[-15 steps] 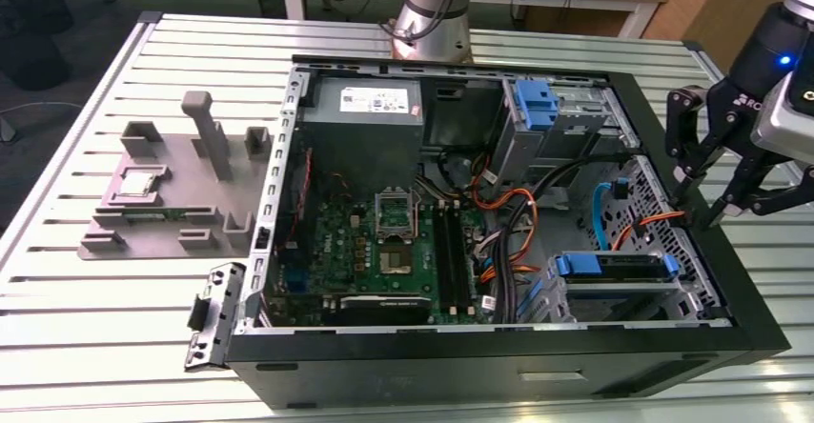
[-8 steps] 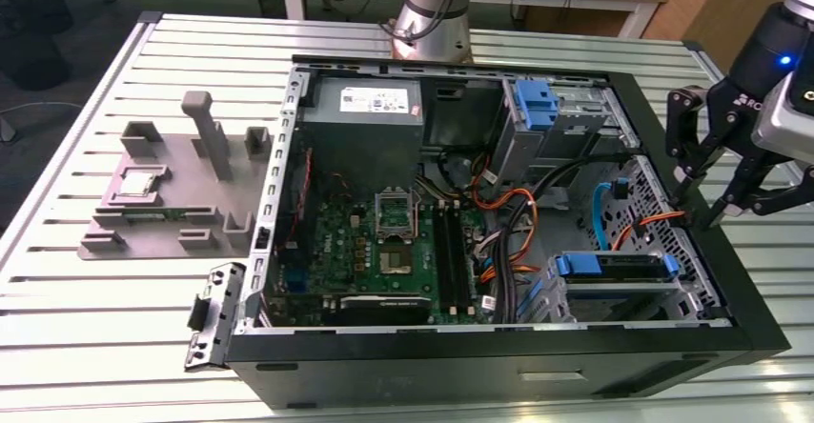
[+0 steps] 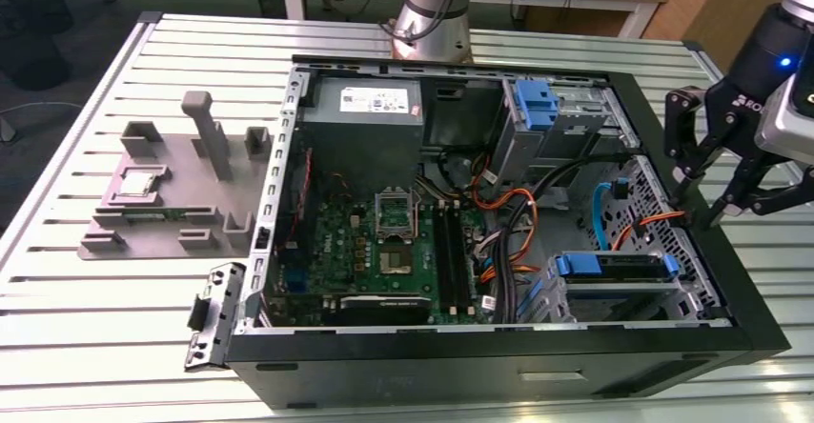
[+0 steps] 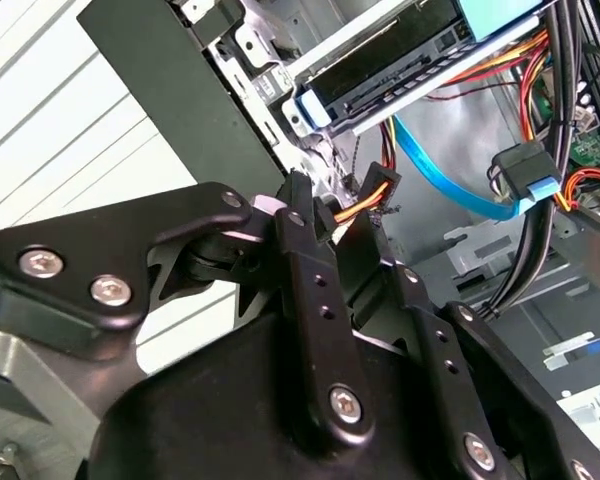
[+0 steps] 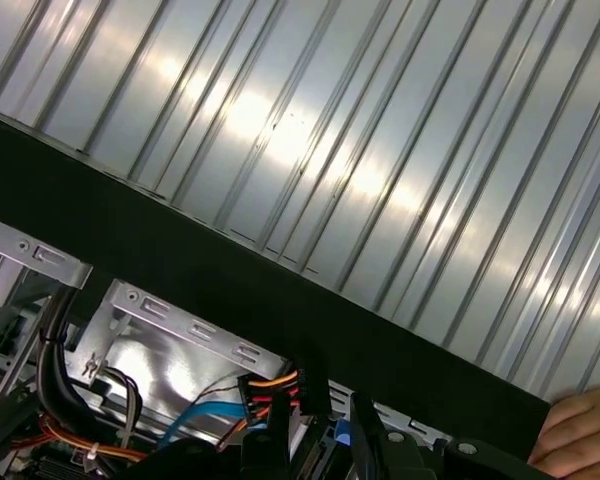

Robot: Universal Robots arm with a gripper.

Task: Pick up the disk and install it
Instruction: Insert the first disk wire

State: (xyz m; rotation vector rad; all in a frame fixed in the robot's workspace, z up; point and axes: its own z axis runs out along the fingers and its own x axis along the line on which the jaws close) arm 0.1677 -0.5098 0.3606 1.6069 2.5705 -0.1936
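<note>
Fingers spread and pinching nothing, the arm's black gripper hangs at the wall of the open computer case on the exterior view's right. The disk — a flat, dark-edged drive in a glossy blue plastic carrier — lies apart from the fingertips in the sheet-metal bay at the case's near corner, apparently seated. The main hazard looks to be the wiring. In the second wrist view a black power connector on orange and red leads dangles right beside the fingers, with a flat blue data cable looping just behind. Any sideways or downward move could hook a lead and drag it, or knock the hard linkage against the thin perforated steel. In the first wrist view a person's hand sits beside the case's rim near the gripper — a pinch risk if either shifts. Around them are a green motherboard, a boxy grey power supply, a matte grey parts fixture and the ribbed aluminium table.
</note>
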